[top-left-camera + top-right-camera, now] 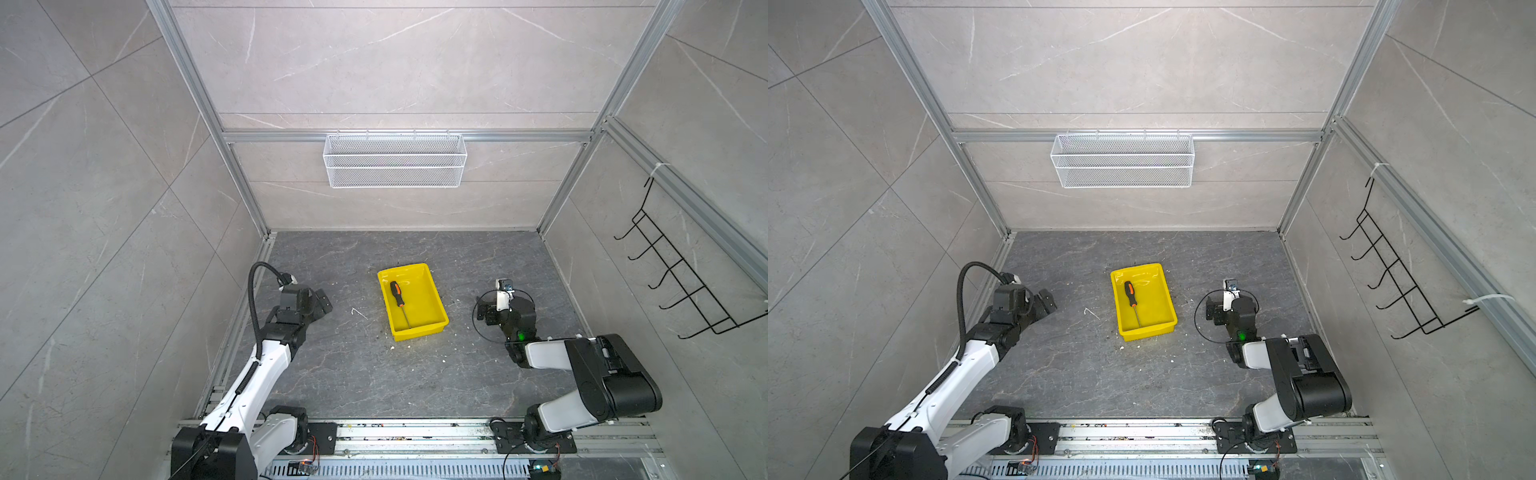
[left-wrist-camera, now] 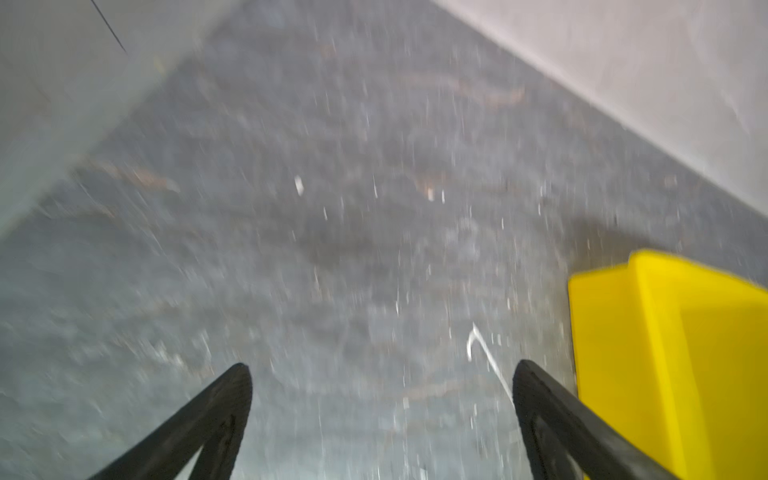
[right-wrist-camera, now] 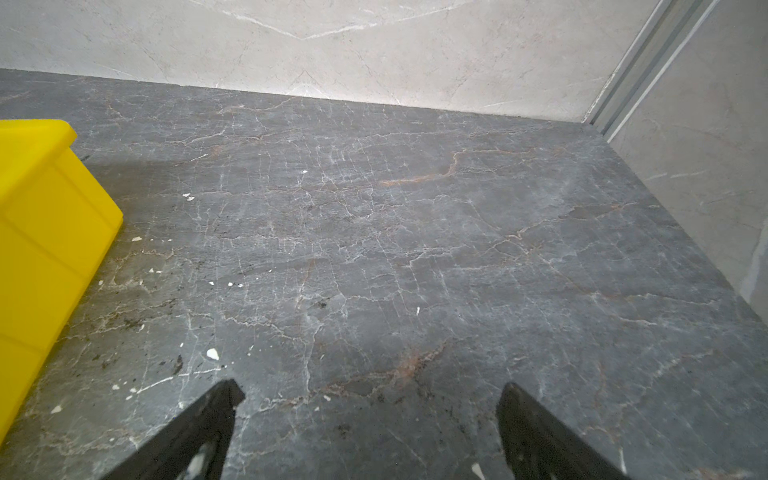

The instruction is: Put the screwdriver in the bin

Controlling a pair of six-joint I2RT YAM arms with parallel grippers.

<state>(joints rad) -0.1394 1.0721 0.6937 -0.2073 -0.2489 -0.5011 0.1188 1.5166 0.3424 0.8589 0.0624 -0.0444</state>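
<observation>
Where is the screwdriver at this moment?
In both top views the screwdriver lies inside the yellow bin, near its left wall, handle toward the back wall.

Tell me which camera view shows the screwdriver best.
The top views. Both show the whole screwdriver lying inside the bin, orange-and-black handle toward the back wall. Neither wrist view shows it; each catches only part of the yellow bin.

screwdriver (image 1: pixel 1132 300): lying inside bin (image 1: pixel 1148 331) | left claw (image 1: pixel 1047 303): apart from bin | right claw (image 1: pixel 1209 310): apart too
</observation>
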